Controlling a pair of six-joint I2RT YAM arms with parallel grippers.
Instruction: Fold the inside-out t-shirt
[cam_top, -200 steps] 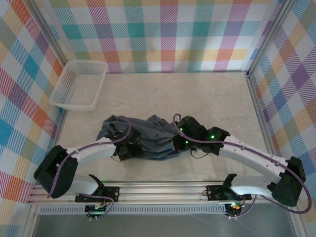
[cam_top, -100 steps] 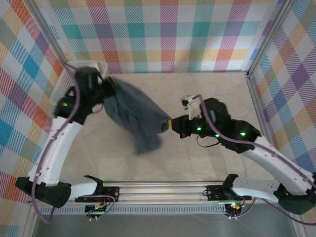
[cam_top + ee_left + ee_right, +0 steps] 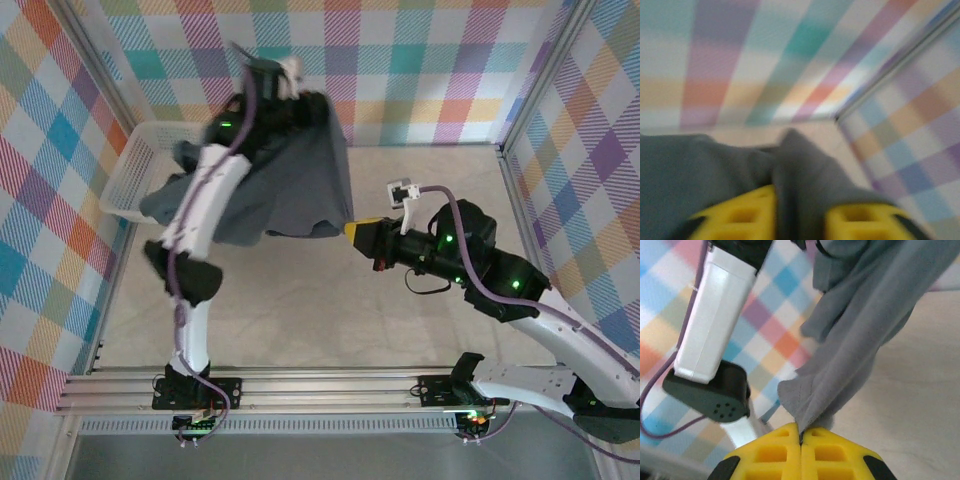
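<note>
- Inside-out t-shirt (image 3: 290, 185) up in the air, clear of the worktop (image 3: 430, 190), over its far-left part; slate blue-grey, wrinkled.
- Hangs as a drape from the left pincer (image 3: 800, 206), high near the back wall, across to the right pincer (image 3: 800, 436), about as high and nearer the middle.
- Left pincer gripping a thick fold of the cloth: yellow fingers (image 3: 740, 217) part-way apart, gap packed with fabric (wrist view blurred, so no finer detail).
- Right pincer pinched tight on a thin edge of the shirt, yellow fingers pressed together, cloth caught right at the tips.
- Lower-left end of the drape overlapping the white mesh basket (image 3: 128, 178) in the top view; touching it or hanging above it, cannot tell.
- Basket at the far-left corner of the worktop, close against the checked wall (image 3: 40, 150).
- Left arm reared up steeply; right arm stretched high across the worktop from the near right.
</note>
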